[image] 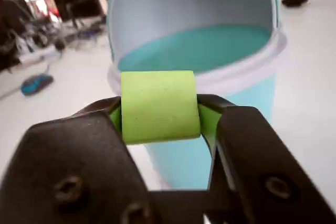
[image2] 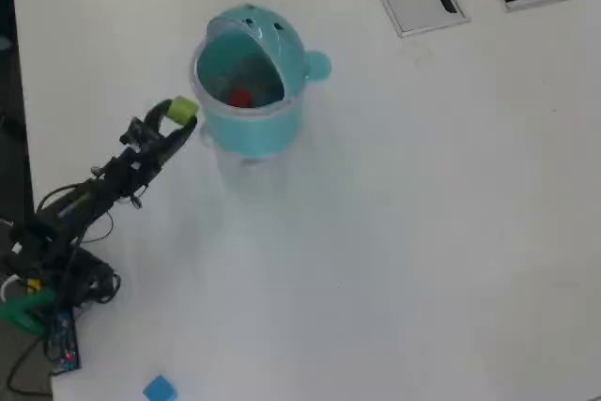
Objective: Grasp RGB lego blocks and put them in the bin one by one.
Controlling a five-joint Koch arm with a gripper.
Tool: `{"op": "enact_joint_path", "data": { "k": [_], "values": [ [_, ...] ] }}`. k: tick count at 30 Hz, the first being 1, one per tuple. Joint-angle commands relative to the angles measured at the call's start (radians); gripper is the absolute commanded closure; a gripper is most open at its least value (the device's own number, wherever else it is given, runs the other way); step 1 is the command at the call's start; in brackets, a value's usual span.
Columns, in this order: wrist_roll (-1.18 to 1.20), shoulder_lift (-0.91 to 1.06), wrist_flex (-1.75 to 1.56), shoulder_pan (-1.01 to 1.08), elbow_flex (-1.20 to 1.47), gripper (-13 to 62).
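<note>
One small yellow-green plastic cube point(image: 159, 106) sits clamped between the two dark jaws of the claw point(image: 159, 109), at centre frame in the wrist view. Ahead of it, filling the upper half of that frame, gapes the round teal plastic bin with a domed hood point(image: 231, 85). In the overhead view the cube point(image2: 181, 110) hangs just left of the bin's rim point(image2: 199, 91), not yet over the opening, while a small red cube point(image2: 240, 98) already lies inside and a small blue cube point(image2: 159, 388) waits on the white desk point(image2: 404, 232) at lower left. Released here, I judge, the cube would likely strike the rim or fall outside. Pushing forward too low could nudge the light bin off its spot.
</note>
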Motion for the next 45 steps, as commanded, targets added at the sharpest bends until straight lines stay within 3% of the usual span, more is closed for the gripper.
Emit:
{"op": "enact_joint_path", "data": {
  "k": [1, 5, 12, 19, 25, 28, 30, 35, 45],
  "values": [
    [0.011, -0.014, -0.098, 0.0, -0.152, 48.8],
    [0.012, -0.06, -0.098, 0.0, -0.253, 48.9],
    [0.018, -0.353, -0.152, 0.008, -0.538, 48.8],
    [0.02, -0.517, -0.204, 0.061, -0.664, 48.7],
    [0.018, -0.569, -0.204, 0.078, -0.747, 48.0],
    [0.006, -0.577, -0.199, 0.089, -0.744, 40.0],
    [0.003, -0.577, -0.204, 0.087, -0.733, 38.5],
    [-0.106, -0.578, -0.209, 0.091, -0.738, 23.6],
    [-0.25, -0.561, -0.259, 0.072, -0.693, 17.8]
  ]
}}
